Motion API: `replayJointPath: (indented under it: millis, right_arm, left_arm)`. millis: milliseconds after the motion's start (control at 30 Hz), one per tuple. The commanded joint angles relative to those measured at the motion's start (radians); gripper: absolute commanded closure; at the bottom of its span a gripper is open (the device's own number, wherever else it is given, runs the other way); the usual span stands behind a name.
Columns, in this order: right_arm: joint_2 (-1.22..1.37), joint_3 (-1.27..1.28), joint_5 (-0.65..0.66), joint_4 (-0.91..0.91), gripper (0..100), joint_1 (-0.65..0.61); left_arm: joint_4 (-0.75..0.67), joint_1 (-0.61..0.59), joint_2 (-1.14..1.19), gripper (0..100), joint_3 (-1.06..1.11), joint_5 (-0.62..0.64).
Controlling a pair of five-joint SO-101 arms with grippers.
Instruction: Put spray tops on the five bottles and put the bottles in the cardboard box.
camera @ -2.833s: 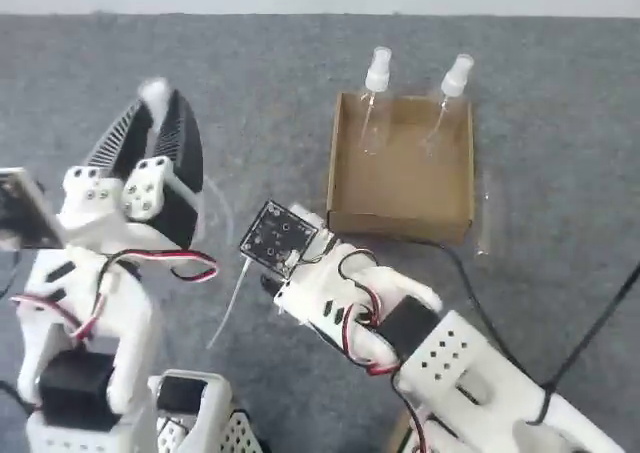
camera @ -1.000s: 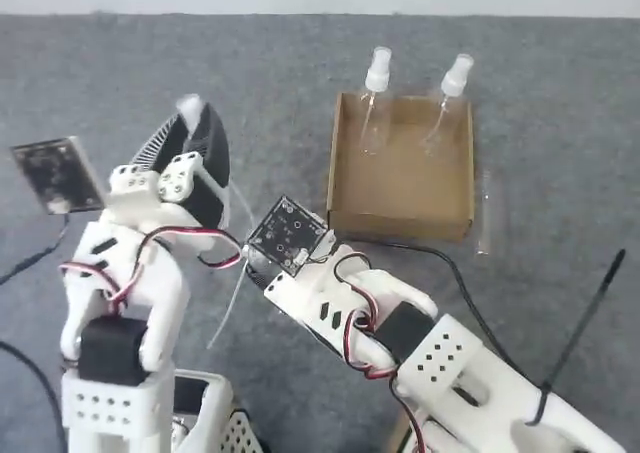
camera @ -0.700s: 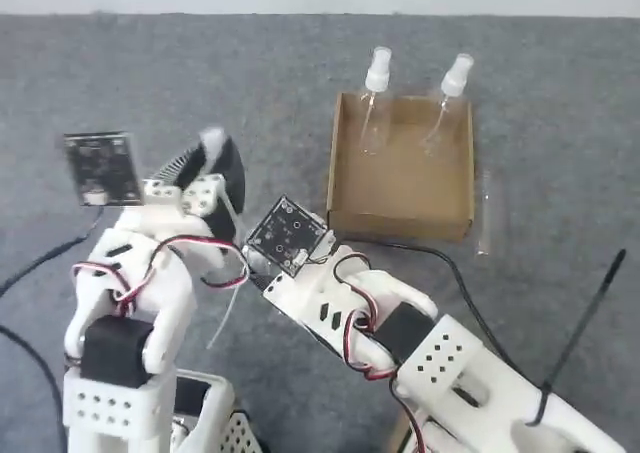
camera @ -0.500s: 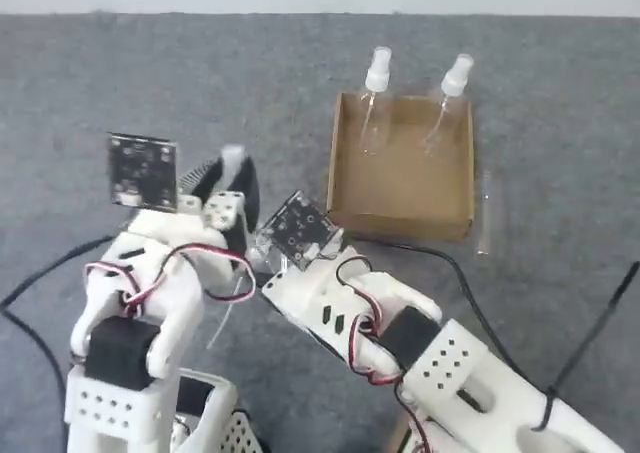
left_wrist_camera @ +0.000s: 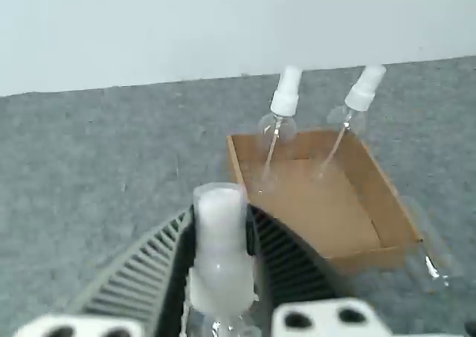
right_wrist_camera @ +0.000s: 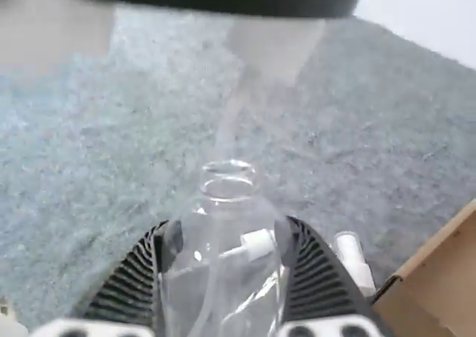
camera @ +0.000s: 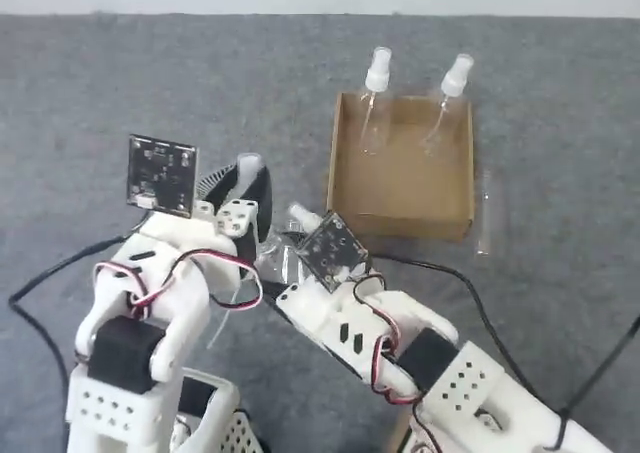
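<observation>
High view | left gripper [camera: 247, 173], pinching spray top [left_wrist_camera: 218, 233], swings in mid-desk above bottle [right_wrist_camera: 220, 207] clamped by right gripper [right_wrist_camera: 227, 239] | capping looks next

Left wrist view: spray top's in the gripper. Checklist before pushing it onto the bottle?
1. Is the left gripper shut on the spray top? ok.
2. Is the right gripper shut on the bottle, mouth open? ok.
3. Is the dip tube tip inside the mouth? cannot tell.
4. Is the spray top straight over the mouth? not ok, the tube slants in the right wrist view.
5. Is there room in the cardboard box? ok, two capped bottles stand at its far wall.
</observation>
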Motion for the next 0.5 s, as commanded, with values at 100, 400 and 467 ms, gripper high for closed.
replayJointPath:
  millis: [100, 400, 467]
  right_arm:
    - [-0.053, 0.021, -0.017, -0.159, 99.3, 0.062]
    - [-0.053, 0.046, -0.017, -0.188, 99.3, 0.062]
    - [-0.053, 0.046, -0.017, -0.188, 99.3, 0.062]
  left_arm:
    - [0.008, 0.04, -0.012, 89, -0.01, -0.014]
    - [-0.015, -0.044, -0.012, 85, -0.151, -0.055]
    - [-0.015, -0.057, -0.009, 82, -0.185, -0.055]
